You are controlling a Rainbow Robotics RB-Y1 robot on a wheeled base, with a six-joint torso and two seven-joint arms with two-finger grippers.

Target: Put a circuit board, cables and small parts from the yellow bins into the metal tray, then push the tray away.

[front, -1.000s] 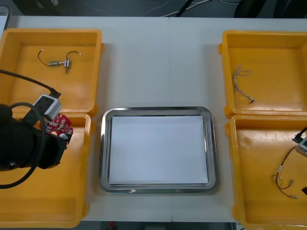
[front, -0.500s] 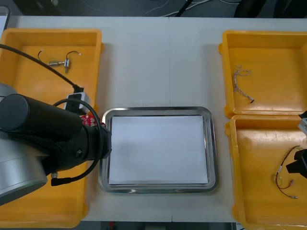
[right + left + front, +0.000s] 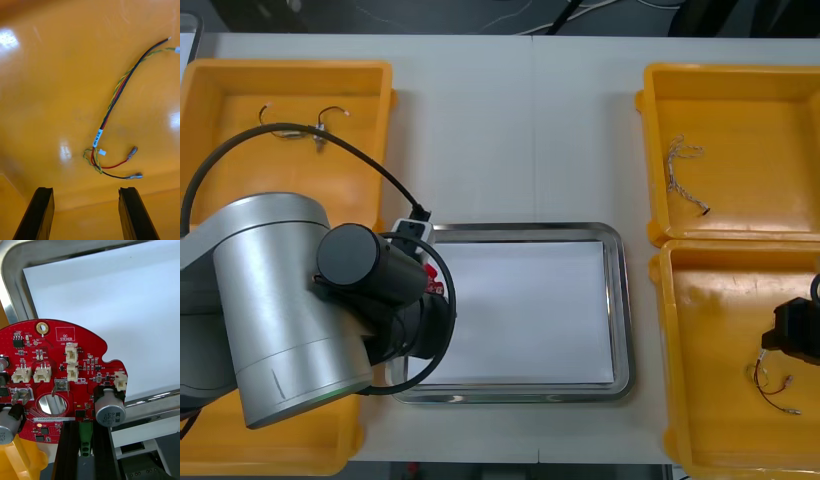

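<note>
My left gripper (image 3: pixel 85 444) is shut on the edge of a round red circuit board (image 3: pixel 63 375). It holds the board above the left rim of the metal tray (image 3: pixel 9 288), partly over the white inside. In the front view a sliver of the board (image 3: pixel 437 284) peeks out from under my silver left arm at the tray (image 3: pixel 621 300). My right gripper (image 3: pixel 86 215) is open, hanging above the floor of the near right yellow bin (image 3: pixel 710 300). The red and yellow cable (image 3: pixel 112 105) lies just beyond its fingertips (image 3: pixel 40 210). Seen from the front, that gripper (image 3: pixel 794 338) is beside the cable (image 3: pixel 772 380).
The far left yellow bin (image 3: pixel 370 110) holds a black cable with a small metal part (image 3: pixel 315 131). A twisted blue and white cable (image 3: pixel 682 168) lies in the far right bin (image 3: pixel 740 90). My left arm covers most of the near left bin (image 3: pixel 350 440).
My left arm has swung right from the near left bin, carrying the circuit board to the tray's left rim. My right gripper has come in over the red and yellow cable.
</note>
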